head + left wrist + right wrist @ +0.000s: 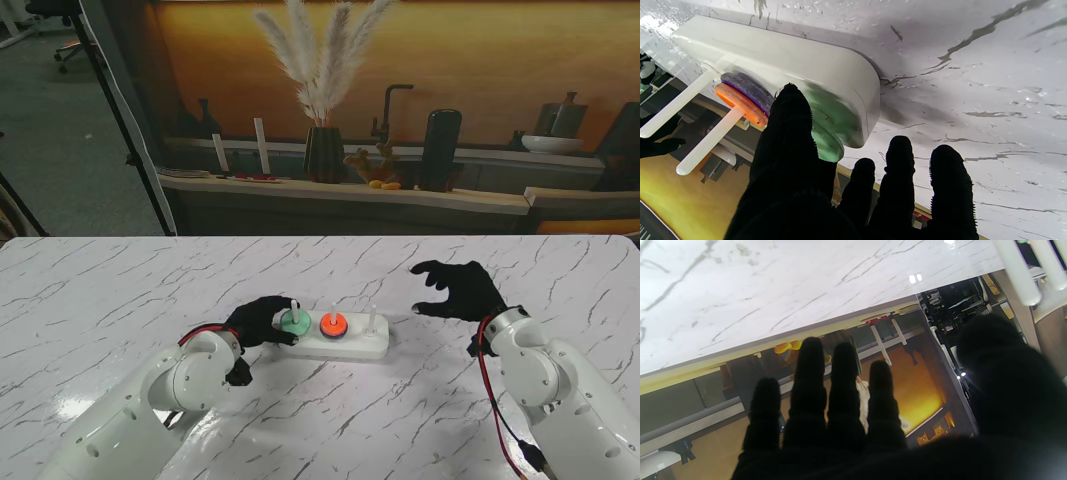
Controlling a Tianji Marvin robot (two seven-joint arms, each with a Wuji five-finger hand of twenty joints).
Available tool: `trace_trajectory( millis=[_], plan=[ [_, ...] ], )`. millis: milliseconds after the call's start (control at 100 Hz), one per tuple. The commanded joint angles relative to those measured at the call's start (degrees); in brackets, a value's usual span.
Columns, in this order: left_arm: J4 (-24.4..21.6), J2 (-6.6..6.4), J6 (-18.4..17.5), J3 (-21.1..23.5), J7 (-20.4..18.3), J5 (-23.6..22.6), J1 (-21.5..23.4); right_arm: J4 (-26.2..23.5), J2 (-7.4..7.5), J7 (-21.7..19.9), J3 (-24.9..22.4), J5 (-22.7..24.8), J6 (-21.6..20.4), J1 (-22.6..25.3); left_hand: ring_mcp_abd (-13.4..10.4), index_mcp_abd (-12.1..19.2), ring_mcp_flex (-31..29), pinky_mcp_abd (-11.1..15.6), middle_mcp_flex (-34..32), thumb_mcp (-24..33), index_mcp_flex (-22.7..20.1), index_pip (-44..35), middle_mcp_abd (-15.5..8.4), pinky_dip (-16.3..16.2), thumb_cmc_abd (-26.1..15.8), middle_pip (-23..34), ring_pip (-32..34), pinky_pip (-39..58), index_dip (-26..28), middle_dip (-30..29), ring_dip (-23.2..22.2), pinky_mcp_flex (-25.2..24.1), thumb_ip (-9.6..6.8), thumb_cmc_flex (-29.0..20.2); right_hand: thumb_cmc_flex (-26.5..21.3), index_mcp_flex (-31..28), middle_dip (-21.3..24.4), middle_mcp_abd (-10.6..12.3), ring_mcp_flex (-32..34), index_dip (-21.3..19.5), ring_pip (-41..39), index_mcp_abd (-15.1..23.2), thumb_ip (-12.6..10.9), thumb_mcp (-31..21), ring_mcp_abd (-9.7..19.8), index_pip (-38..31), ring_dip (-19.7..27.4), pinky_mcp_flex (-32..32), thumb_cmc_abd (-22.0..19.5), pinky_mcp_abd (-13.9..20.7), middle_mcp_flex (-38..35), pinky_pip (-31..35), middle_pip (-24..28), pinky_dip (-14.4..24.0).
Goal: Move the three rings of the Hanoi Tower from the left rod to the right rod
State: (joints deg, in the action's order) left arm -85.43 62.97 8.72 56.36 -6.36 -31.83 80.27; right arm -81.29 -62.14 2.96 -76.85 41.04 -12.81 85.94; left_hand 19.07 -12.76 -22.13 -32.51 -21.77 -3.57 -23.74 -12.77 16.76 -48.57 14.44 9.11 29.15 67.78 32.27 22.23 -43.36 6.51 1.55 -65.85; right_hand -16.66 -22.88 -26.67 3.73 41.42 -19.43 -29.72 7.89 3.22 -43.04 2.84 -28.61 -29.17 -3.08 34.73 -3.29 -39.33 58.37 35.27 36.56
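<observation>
The white tower base [345, 347] lies in the middle of the table with three upright rods. A green ring [295, 322] sits on the left rod [294, 305]. An orange ring [333, 324] rests on a purple ring [746, 87] on the middle rod, and the right rod [371, 318] is bare. My left hand [262, 320] is at the green ring [827, 141], its thumb [790, 133] pressed on the rim with three fingers spread past the base; the top of the left rod still shows there. My right hand [458, 290] hovers open to the right of the base, holding nothing.
The marble table [120, 300] stretches wide on both sides of the base. Beyond its far edge stands a backdrop with a shelf, a vase of pampas grass [322, 150] and bottles. A tripod leg [110, 100] stands at the far left.
</observation>
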Motion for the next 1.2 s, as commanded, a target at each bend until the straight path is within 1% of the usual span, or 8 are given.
trace_trajectory(
  millis=[0,140,350,530,820,940,1060,1190],
  plan=[
    [-0.9,-0.04,-0.5,0.4,-0.8,0.7,0.4,0.1,-0.2,-0.1,0.3,-0.1,0.0,0.4,1.1,4.3,-1.8,-3.3,-1.4,2.7,-5.9,-8.3,-0.1,-1.1,-7.9,1.2,1.1,3.0,1.4,-0.4,0.4,0.5,-0.23,-5.1,0.8,0.2,-0.5,0.9,0.7,-0.9,-0.8,-0.5,-1.0,0.4,0.0,-0.6,-0.7,0.4,-0.8,-18.5,-0.7,0.1,0.5,0.5],
    [-2.0,-0.02,-0.1,1.4,-1.1,1.4,0.8,0.1,-0.18,-0.2,0.4,-0.2,0.0,0.4,1.3,4.0,-1.9,-3.6,-1.5,2.5,-5.9,-7.9,0.2,-1.2,-8.5,1.2,1.3,3.1,1.1,-0.5,0.6,0.8,-0.13,-4.7,0.8,0.2,-0.5,0.9,0.6,-0.8,-0.8,-0.6,-1.0,0.4,0.0,-0.6,-0.7,0.4,-0.8,-18.5,-0.7,0.1,0.5,0.5],
    [-4.0,-0.25,0.2,2.7,-2.5,2.0,1.3,0.1,-0.14,-0.5,0.5,-0.2,0.1,0.5,1.5,3.7,-1.8,-3.8,-1.4,2.5,-5.8,-7.3,0.3,-1.2,-8.8,1.0,1.4,3.0,0.8,-0.7,0.8,0.8,-0.17,-4.5,0.8,0.2,-0.5,0.9,0.6,-0.8,-0.8,-0.5,-0.9,0.5,0.0,-0.5,-0.7,0.4,-0.9,-18.5,-0.7,0.1,0.5,0.5],
    [-6.2,-0.63,0.9,3.9,-4.8,3.3,1.5,0.3,-0.13,-0.5,0.6,-0.3,0.1,0.6,1.6,3.5,-1.7,-3.6,-1.3,2.5,-5.8,-6.8,0.4,-1.2,-8.8,0.7,1.4,3.0,0.8,-0.9,0.9,0.8,-0.26,-4.6,0.7,0.0,-0.5,1.0,0.6,-0.9,-0.8,-0.7,-1.0,0.5,0.0,-0.6,-0.7,0.5,-0.8,-18.5,-0.6,0.1,0.5,0.5],
    [-8.5,-1.06,1.2,5.2,-6.5,2.4,1.5,0.4,-0.15,-0.6,0.7,-0.6,0.1,0.7,1.8,3.4,-1.9,-3.7,-1.4,2.6,-5.8,-6.2,0.5,-1.4,-8.6,0.5,1.6,3.2,1.0,-0.9,0.9,1.1,-0.37,-4.9,0.7,0.0,-0.5,0.9,0.6,-0.9,-0.8,-0.6,-0.9,0.5,-0.1,-0.6,-0.7,0.5,-0.9,-18.5,-0.7,0.0,0.5,0.5],
    [-10.0,-1.44,1.0,6.2,-7.9,1.5,1.8,0.5,-0.14,-0.7,0.8,-0.6,0.1,0.7,1.8,3.1,-1.9,-3.6,-1.5,2.6,-5.9,-6.0,0.6,-1.5,-8.6,0.4,1.7,3.3,1.0,-1.0,0.9,1.2,-0.4,-4.9,0.7,0.0,-0.5,0.9,0.6,-0.9,-0.8,-0.6,-0.9,0.5,0.0,-0.5,-0.7,0.5,-0.9,-18.5,-0.7,0.0,0.5,0.5],
    [-11.9,-1.99,0.4,7.5,-10.2,0.9,2.2,0.6,-0.16,-0.7,1.0,-0.7,0.1,0.7,1.8,3.2,-2.0,-3.5,-1.5,2.5,-5.9,-5.7,0.7,-1.5,-8.7,0.3,1.6,3.3,1.1,-1.0,1.0,1.4,-0.42,-4.8,0.7,0.0,-0.5,0.9,0.6,-0.9,-0.8,-0.6,-0.9,0.5,0.0,-0.5,-0.7,0.5,-0.9,-18.5,-0.7,0.0,0.5,0.5],
    [-12.7,-2.2,-0.2,7.9,-10.9,0.0,2.1,0.7,-0.17,-0.6,1.2,-0.9,0.0,0.7,1.6,3.3,-2.2,-3.4,-1.6,2.5,-5.9,-5.4,0.6,-1.7,-8.7,0.2,1.7,3.6,1.2,-1.0,1.0,1.9,-0.43,-4.8,0.7,0.0,-0.5,0.9,0.6,-0.9,-0.8,-0.5,-0.9,0.6,0.0,-0.6,-0.7,0.5,-0.9,-18.5,-0.7,0.0,0.5,0.5]
  ],
)
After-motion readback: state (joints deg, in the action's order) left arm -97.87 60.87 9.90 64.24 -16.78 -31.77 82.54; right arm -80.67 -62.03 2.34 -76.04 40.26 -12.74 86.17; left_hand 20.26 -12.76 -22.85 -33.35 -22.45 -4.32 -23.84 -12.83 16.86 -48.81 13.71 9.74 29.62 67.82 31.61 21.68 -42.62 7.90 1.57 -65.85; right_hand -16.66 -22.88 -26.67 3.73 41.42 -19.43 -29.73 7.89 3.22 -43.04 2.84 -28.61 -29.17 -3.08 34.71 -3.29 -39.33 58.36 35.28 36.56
